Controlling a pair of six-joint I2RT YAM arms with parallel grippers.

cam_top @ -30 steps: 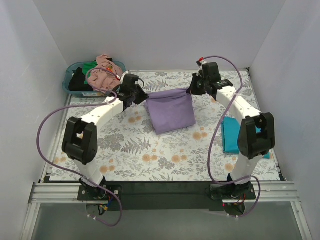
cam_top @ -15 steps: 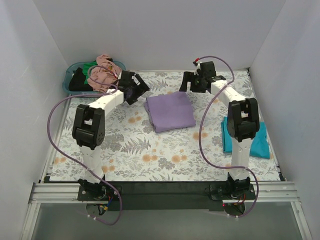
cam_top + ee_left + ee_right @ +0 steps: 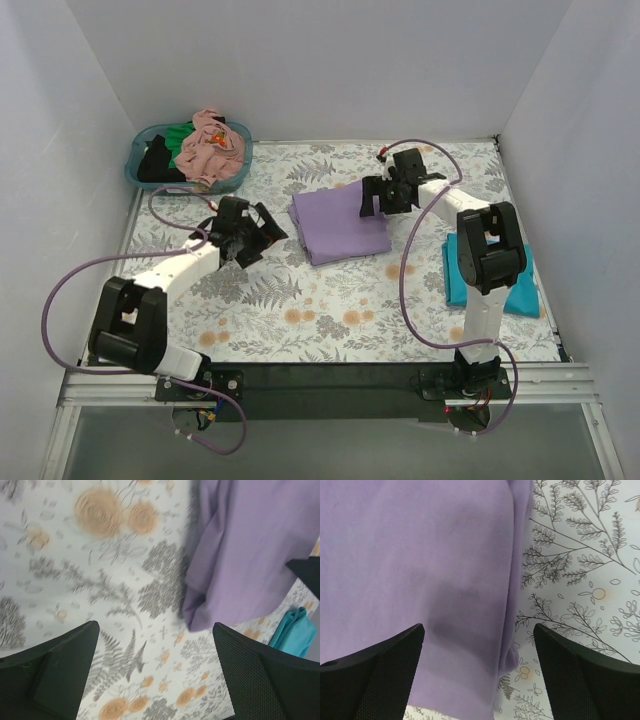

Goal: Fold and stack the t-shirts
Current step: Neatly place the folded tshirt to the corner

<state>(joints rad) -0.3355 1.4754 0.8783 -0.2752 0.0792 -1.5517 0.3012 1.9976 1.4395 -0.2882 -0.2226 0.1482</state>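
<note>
Folded lavender t-shirt (image 3: 338, 228) lies flat on the floral table cover (image 3: 300, 305). Left gripper (image 3: 262, 238) gapes empty beside it; right gripper (image 3: 372, 201), jaws apart, hovers over its far-right corner. The right arm (image 3: 490, 252) hides part of the teal t-shirt (image 3: 522, 292), apparently folded.

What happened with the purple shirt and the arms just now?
Both sets of jaws opened and let go of the purple t-shirt, which dropped flat, folded. The left arm drew back toward its base; the right arm hangs over the shirt's edge. Teal t-shirt and basket stayed put.
</note>
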